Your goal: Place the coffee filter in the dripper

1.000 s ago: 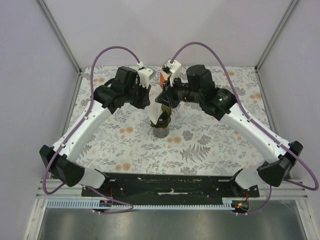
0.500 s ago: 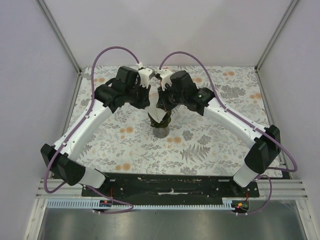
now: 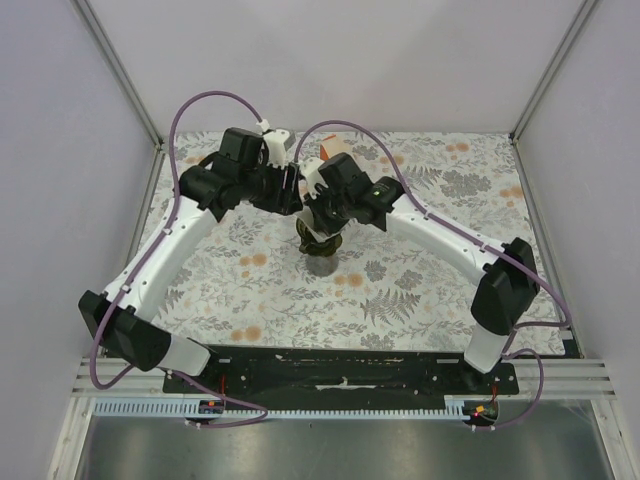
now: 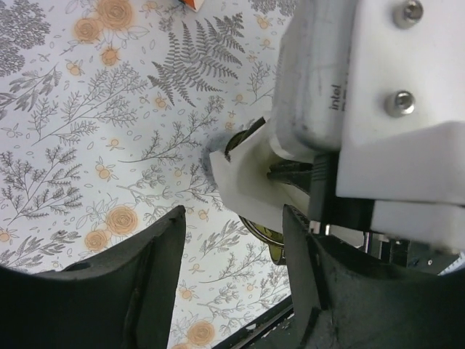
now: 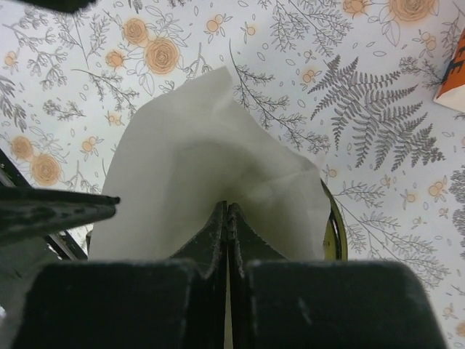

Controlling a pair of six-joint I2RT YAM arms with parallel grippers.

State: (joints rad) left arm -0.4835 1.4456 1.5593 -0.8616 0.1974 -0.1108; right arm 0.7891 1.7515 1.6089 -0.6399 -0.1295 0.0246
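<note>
The white coffee filter (image 5: 196, 149) stands opened in the dark dripper (image 3: 322, 245) at mid table, its top well above the olive rim (image 5: 334, 233). My right gripper (image 5: 227, 206) is shut, its joined tips pressed into the paper's hollow; I see no paper between them. From above it (image 3: 316, 213) hangs right over the dripper. My left gripper (image 4: 232, 218) is open just left of the filter (image 4: 240, 174), with tablecloth, the paper's edge and the olive rim seen between its fingers; from above it (image 3: 292, 193) sits beside the right one. The dripper's rim (image 4: 270, 234) peeks out under the paper.
An orange-and-cream pack (image 3: 327, 152) lies behind the dripper, its corner in the right wrist view (image 5: 453, 73). The right arm's white wrist camera (image 4: 363, 94) crowds close to the left gripper. Floral tablecloth (image 3: 420, 290) covers the table, with walls at the back and both sides.
The left gripper has opened and let go of the filter. The right gripper closed and came down over the dripper, onto the filter. Neither gripper has shifted much sideways.
</note>
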